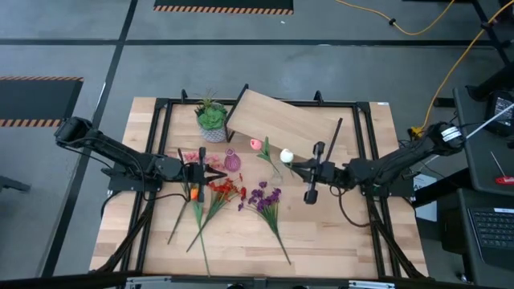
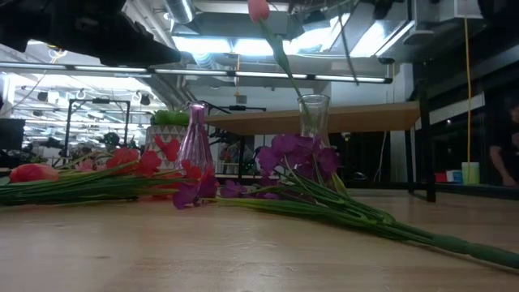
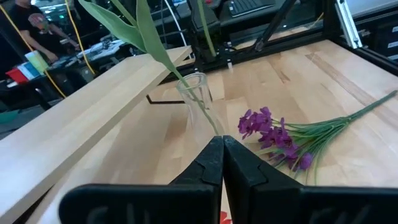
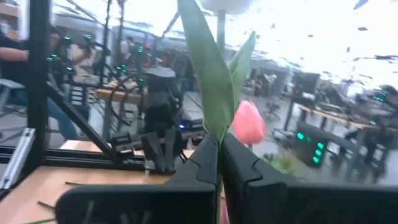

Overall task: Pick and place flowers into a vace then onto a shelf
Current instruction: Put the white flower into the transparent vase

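Two pincers are at work. Right pincer (image 4: 219,149) is clamped on a white tulip (image 1: 286,154) stem, held upright, likely to drop it into the clear vase (image 2: 314,119) ahead, beside the pink tulip (image 1: 255,144). Left pincer (image 3: 222,155) is closed, apparently empty; loose flowers (image 1: 265,197) lie on the desk (image 1: 337,241) beside it. Shelf (image 1: 281,116) stands beyond.

On the desk (image 1: 337,233) stand two vases: one pink vase (image 1: 232,160) and one clear vase (image 2: 314,119). One potted green plant (image 1: 211,119) and one wooden shelf (image 1: 281,120) sit behind them. Loose stems lying flat: one orange tulip (image 1: 193,193), one red cluster (image 1: 225,189), one purple cluster (image 1: 265,196). Upright tulips: one pink tulip (image 1: 255,144), one white tulip (image 1: 286,154). Two arms, each with one gripper.
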Robot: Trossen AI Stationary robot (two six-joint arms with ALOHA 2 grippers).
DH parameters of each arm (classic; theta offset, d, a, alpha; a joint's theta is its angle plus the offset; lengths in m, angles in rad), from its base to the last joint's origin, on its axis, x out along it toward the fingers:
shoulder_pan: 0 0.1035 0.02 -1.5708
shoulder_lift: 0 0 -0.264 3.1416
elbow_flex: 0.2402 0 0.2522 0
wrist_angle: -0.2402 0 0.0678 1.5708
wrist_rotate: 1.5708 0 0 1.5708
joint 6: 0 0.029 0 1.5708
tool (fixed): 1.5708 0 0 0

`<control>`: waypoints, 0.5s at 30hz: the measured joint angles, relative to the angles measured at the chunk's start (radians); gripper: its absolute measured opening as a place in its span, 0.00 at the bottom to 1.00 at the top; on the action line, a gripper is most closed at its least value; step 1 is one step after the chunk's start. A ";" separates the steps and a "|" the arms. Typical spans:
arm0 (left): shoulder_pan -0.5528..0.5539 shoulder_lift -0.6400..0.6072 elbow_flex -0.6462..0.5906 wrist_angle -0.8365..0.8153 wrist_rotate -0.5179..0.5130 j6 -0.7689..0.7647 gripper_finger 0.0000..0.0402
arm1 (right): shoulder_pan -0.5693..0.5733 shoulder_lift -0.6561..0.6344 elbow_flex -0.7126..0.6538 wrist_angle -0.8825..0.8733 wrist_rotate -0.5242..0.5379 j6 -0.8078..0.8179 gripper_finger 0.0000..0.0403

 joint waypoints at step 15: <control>0.000 0.000 0.000 0.000 0.000 0.000 0.00 | -0.156 0.109 0.000 0.208 -0.206 -0.023 0.01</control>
